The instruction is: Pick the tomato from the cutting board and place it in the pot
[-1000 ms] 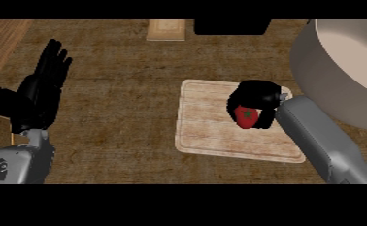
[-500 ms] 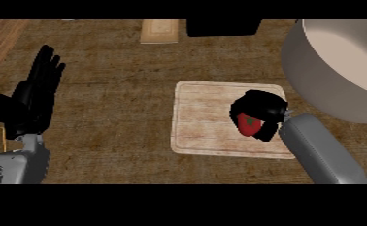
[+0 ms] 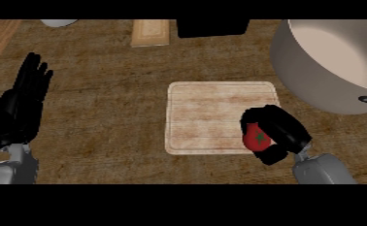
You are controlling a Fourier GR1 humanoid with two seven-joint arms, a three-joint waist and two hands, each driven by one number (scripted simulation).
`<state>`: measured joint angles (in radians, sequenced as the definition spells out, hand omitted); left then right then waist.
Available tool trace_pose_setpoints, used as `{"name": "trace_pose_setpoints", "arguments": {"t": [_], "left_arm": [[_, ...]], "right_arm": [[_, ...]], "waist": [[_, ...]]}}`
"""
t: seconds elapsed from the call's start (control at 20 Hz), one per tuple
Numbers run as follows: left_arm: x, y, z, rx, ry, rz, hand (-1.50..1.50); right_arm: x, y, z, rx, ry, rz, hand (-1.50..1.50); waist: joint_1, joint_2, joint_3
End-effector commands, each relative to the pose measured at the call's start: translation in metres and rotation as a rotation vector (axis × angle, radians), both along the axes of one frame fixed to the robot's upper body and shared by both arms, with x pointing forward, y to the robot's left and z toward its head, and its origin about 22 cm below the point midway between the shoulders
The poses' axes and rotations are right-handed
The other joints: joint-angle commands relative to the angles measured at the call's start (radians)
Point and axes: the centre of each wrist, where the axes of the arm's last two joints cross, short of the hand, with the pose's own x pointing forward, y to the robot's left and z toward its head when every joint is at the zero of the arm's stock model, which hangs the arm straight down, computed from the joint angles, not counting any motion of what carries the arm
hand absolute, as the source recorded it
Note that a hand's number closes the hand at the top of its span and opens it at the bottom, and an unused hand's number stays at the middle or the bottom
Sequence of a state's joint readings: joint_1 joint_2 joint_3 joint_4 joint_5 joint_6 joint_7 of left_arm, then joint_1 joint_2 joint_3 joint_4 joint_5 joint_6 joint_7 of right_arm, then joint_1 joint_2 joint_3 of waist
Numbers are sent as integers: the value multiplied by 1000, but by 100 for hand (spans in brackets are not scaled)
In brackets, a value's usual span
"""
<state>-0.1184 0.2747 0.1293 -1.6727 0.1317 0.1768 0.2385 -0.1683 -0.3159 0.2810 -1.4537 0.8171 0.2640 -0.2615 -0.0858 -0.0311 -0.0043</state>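
We find the fingers (image 3: 264,116) of the right hand (image 3: 285,132) curled round the tomato (image 3: 256,138), at the lower right corner of the cutting board (image 3: 208,113). The pot (image 3: 305,74) stands beyond, upper right. The left hand (image 3: 25,106) rests at the left edge, fingers straight, close together.

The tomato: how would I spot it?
Left of the big pale round pot lies a light wooden cutting board. At its lower right corner the black right hand curls round the small red tomato, the only red thing there.
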Motion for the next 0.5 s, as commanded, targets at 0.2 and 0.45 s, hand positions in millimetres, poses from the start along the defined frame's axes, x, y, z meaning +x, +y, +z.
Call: {"name": "trace_pose_setpoints", "arguments": {"t": [0.2,0.45], "left_arm": [[0,-3,1,1,-15,-2,0],[4,-14,1,-1,-36,-44,0]], "right_arm": [[-41,-24,85,311,-327,-357,150],[-80,-43,134,380,-464,-526,150]], "waist": [[6,11,2],[39,21,3]]}}
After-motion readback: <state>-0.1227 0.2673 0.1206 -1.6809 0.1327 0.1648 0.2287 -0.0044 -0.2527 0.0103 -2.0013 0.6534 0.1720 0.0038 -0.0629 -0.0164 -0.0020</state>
